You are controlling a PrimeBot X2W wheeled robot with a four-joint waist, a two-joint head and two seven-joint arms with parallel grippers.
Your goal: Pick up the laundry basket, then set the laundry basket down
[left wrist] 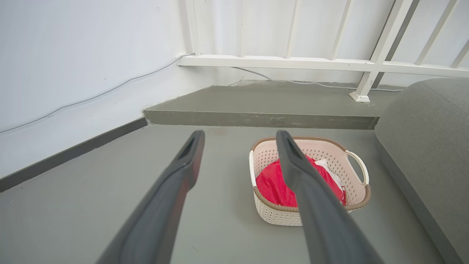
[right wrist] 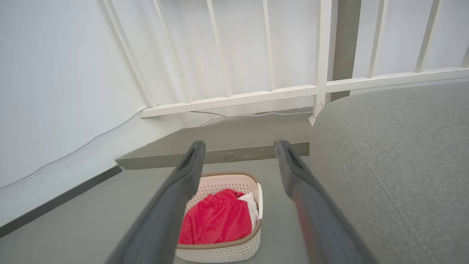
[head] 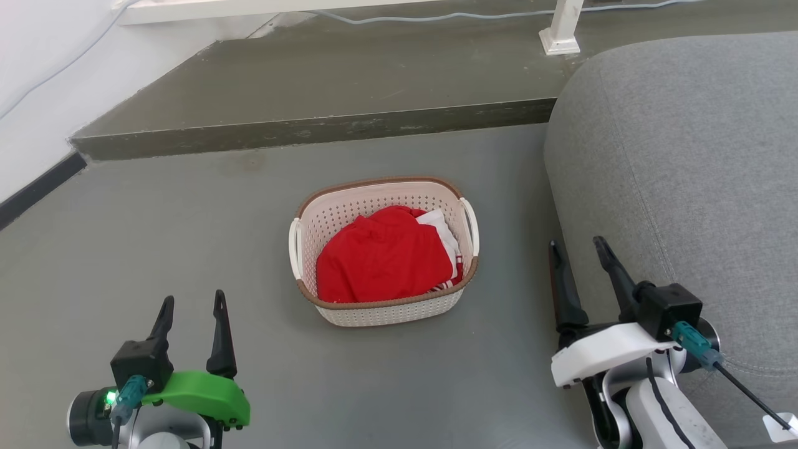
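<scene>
Cream perforated laundry basket (head: 349, 215), brown rim, red cloth (head: 380, 259) inside

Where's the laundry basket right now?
The cream-white perforated plastic laundry basket sits on the grey floor, mid head view, left of the grey fabric sofa.

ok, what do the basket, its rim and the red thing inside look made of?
Laundry basket: likely matte cream moulded plastic, going by its regular perforations. Rim: brown, woven-look, possibly moulded plastic too; unclear. Red garment: soft cloth, it wrinkles and slumps.
</scene>
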